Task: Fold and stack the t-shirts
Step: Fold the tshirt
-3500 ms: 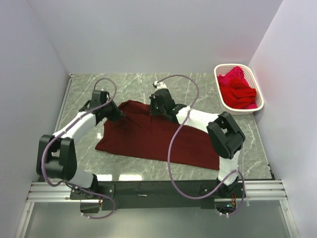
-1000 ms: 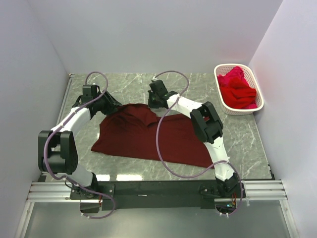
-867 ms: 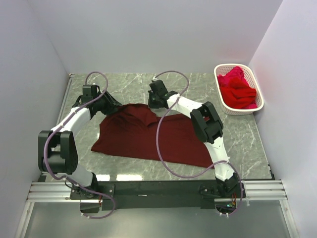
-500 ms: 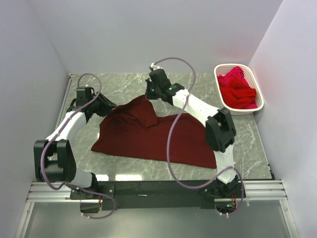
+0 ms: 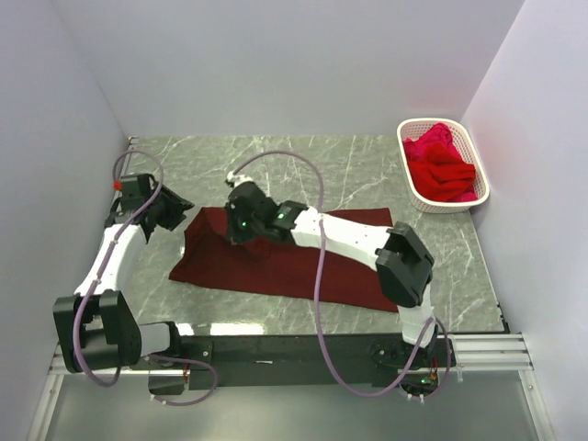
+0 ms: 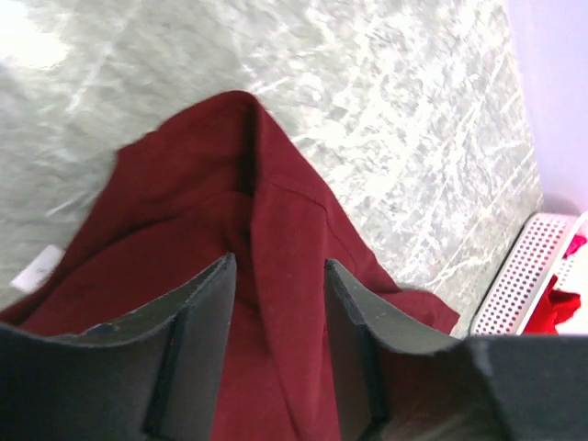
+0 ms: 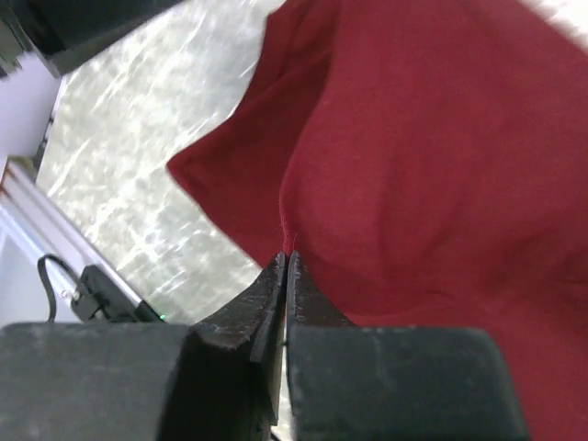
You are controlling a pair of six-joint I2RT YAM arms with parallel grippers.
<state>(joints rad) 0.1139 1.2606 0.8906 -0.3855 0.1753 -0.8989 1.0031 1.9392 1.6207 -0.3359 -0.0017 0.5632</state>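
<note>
maroon shirt [image 5: 303,266]: dark, spread mostly flat across the middle of the tabletop [image 5: 367,175], its far left part rumpled into a raised fold.
red shirts [image 5: 439,165]: bright crimson, heaped crumpled in the basket [image 5: 411,186], far right.

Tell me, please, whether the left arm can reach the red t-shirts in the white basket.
Probably not. The left gripper sits far left, the white basket with the red t-shirts in the far right corner, and the right arm stretches over the maroon t-shirt between them.
</note>
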